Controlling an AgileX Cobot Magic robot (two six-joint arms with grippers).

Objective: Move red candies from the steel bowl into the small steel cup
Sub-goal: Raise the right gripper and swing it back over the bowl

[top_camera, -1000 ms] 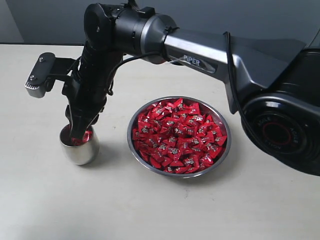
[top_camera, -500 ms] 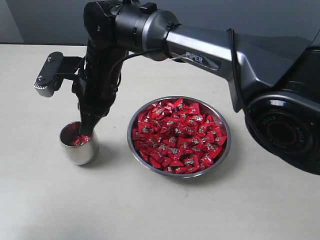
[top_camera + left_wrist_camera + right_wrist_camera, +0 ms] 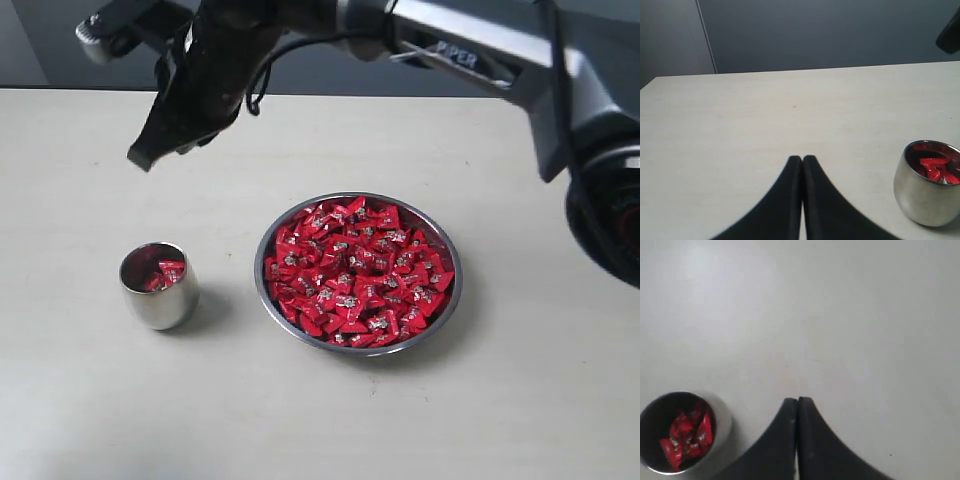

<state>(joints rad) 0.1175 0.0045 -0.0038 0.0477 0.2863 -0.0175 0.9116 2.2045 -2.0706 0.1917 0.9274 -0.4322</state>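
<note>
Right claw (image 3: pixel 141 159) first: its two dark fingers are pressed tip to tip with nothing pinched between them, and it hangs in the air well clear of the counter (image 3: pixel 300 430). The closest thing to it is the cup (image 3: pixel 158 290), standing upright on the counter below the claw and a little to its side, not touching it. Peek in from the right wrist view and a few red candies (image 3: pixel 686 435) lie at the bottom, wrappers crinkled, silvery marks showing. Further out from the claw, past the cup, sits the bowl (image 3: pixel 362 350), wide and shallow. It is near the cup but apart from it, with a strip of bare counter between. The bowl is heaped with red candies from rim to rim. Over to the left claw (image 3: pixel 802 160): its fingers are together too, meeting in a thin seam, holding nothing, high over bare counter. From there the cup stands near, ahead of the tips and off to one side, red showing inside. Beyond it are the counter's far edge and a dark wall (image 3: pixel 815 35).
</note>
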